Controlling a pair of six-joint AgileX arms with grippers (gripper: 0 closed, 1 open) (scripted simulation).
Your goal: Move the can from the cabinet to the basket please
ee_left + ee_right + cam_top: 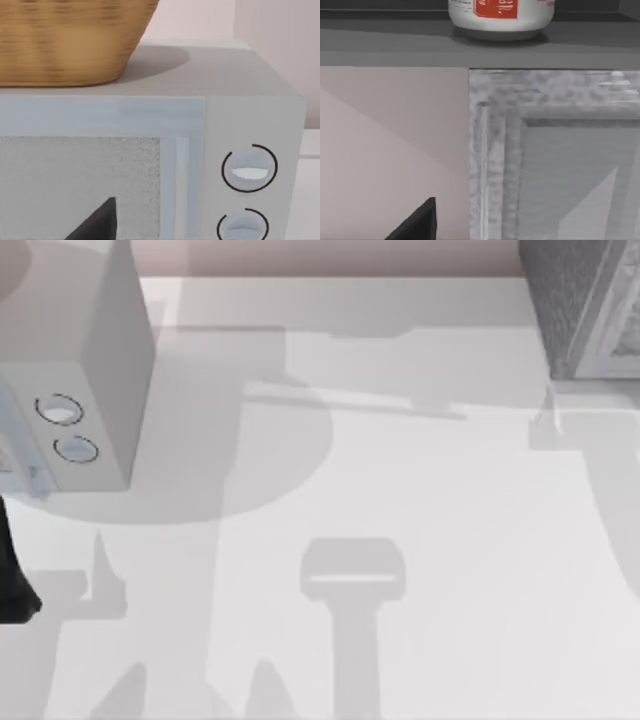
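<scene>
While woven basket (65, 45) tops microwave (250, 100), can (500, 17) on mottled cabinet (545, 150).

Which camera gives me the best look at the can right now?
The right wrist view: the can stands on a dark cabinet shelf, lower body and red label visible, top cut off. The top view shows just the cabinet's corner; the left wrist view faces the microwave and basket.

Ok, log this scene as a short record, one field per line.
can: white with red label, standing on the cabinet's dark shelf, seen in the right wrist view
cabinet: grey, at the top view's right far corner
basket: woven, resting on top of the microwave
microwave: at the top view's left, two round dials
table: white surface
</scene>
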